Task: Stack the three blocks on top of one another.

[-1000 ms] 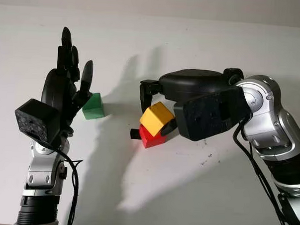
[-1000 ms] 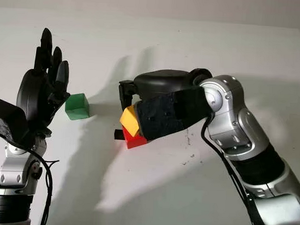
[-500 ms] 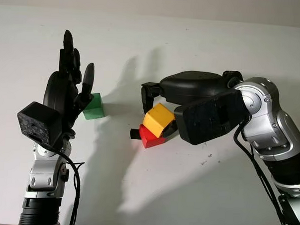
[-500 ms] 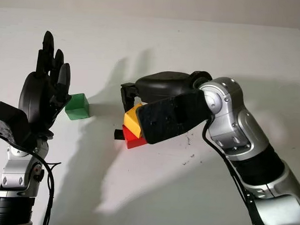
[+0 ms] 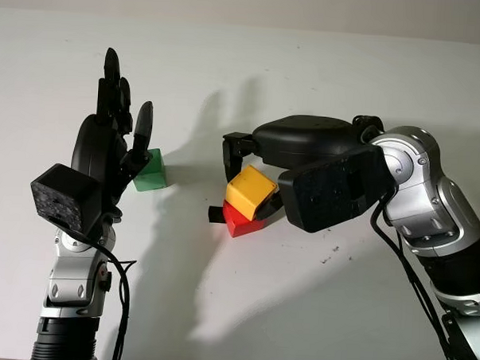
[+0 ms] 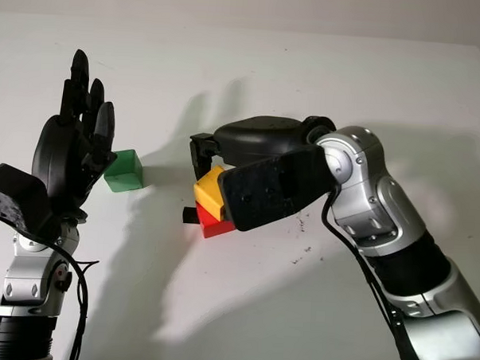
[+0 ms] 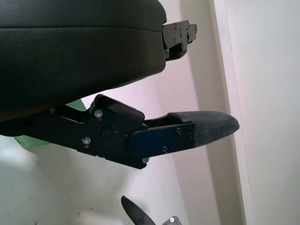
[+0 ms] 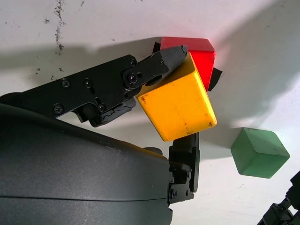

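Yellow block sat clamped in the right hand, tilted and pressed onto the top of the red block, which lay flat on the white bench directly beneath it. In the right wrist view one fingertip bore on the yellow block's upper edge while another finger held the opposite face, so the grasp looked firm, though the cube's faces stood skewed against the red one's. The relation that mattered was that skew: the yellow block was already above its target and touching it, so the coming move seemed to call less for travel than for levelling the cube until it sat square on the red before letting go. A dark object lay low beside the red block at its left. The green block stood on the bench well to the left of the pair, just beside the raised left hand, which was open and held nothing; that hand was much the nearer one to it. Nothing stood between the green block and the other two.
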Controlling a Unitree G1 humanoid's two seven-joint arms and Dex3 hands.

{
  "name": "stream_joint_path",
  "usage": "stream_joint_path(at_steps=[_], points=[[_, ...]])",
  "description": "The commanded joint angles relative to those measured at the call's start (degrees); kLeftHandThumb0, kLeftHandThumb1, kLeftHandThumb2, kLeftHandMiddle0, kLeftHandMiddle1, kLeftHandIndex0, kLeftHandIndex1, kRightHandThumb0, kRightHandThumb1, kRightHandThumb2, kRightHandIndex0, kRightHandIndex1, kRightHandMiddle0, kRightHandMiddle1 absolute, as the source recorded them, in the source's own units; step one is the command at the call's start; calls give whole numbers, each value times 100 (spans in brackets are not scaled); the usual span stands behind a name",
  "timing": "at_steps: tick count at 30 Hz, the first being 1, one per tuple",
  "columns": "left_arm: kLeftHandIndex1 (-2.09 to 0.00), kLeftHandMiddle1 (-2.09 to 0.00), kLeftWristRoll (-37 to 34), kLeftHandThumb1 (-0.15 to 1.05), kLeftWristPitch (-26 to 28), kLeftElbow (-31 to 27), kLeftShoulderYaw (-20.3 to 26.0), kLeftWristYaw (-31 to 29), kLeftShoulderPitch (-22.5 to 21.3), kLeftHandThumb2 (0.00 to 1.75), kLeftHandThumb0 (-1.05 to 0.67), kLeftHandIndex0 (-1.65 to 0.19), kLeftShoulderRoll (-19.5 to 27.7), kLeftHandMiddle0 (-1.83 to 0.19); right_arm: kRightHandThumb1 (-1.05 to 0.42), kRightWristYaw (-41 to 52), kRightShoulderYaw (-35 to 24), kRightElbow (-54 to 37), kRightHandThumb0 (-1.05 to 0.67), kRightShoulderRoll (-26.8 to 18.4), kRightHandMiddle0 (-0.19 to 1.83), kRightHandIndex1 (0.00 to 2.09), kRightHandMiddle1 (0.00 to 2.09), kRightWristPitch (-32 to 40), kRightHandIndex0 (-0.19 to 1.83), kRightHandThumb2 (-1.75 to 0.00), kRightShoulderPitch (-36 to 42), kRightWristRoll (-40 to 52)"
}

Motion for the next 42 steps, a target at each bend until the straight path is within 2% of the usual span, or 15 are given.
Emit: stream_joint_path(at_steps=[1, 12, 18, 21, 22, 23, 26, 27, 33, 38, 42], points=[[-5, -5, 12, 105, -32, -114, 1, 27, 76, 57, -72, 18, -12, 14, -102, 60, -26, -32, -43, 38, 19, 6, 180, 107, 25, -6, 27, 44], [-5, -5, 2, 105, -40, -124, 0, 14, 94, 57, -72, 19, 1, 15, -102, 71, -25, -95, -42, 82, 15, 6, 185, 289, 25, -5, 47, 114], [-5, -6, 38, 105, -40, -134, 1, 36, 106, 57, -73, 18, 3, 14, -102, 143, 41, -64, -44, 26, 15, 6, 176, 224, 25, -5, -4, 57], [-5, -6, 34, 105, -72, -133, 7, 41, 113, 57, -73, 17, -4, 12, -99, 202, 81, -7, -48, -15, 12, 6, 138, 88, 25, -5, -37, 0], [-6, -6, 29, 105, -57, -146, 7, 43, 117, 57, -73, 17, -6, 12, -98, 242, 86, 25, -50, -30, 10, 5, 121, 27, 24, -5, -50, 1], [-6, -6, 29, 105, -47, -158, 9, 46, 123, 57, -73, 17, -6, 12, -97, 296, 84, 45, -52, -42, 11, 4, 92, -12, 21, -5, -62, 14], [-5, -6, 10, 105, -5, -188, 21, 42, 140, 57, -73, 17, 0, 12, -91, 480, 146, 124, -62, -174, 7, 2, 39, -311, 5, -5, -149, -50], [-5, -5, 1, 105, -28, -177, 26, 22, 144, 57, -72, 18, 14, 13, -91, 544, 165, 158, -65, -213, 6, 1, 31, -420, 0, -5, -182, -57], [-5, -5, -13, 105, 16, -177, 32, -6, 130, 57, -72, 18, 46, 13, -85, 845, 180, 328, -80, -388, -16, 0, 4, -952, -19, -4, -302, -17], [-5, -6, -19, 105, 53, -194, 46, -7, 115, 57, -73, 18, 50, 13, -84, 705, 60, 391, -85, -487, -19, 0, 0, -1582, -19, -5, -291, 58], [-6, -6, 31, 105, 9, -200, 35, -9, 125, 56, -74, 17, 72, 12, -85, 786, -248, 463, -88, -610, -19, 0, 0, -1679, -19, -6, -360, 472]])
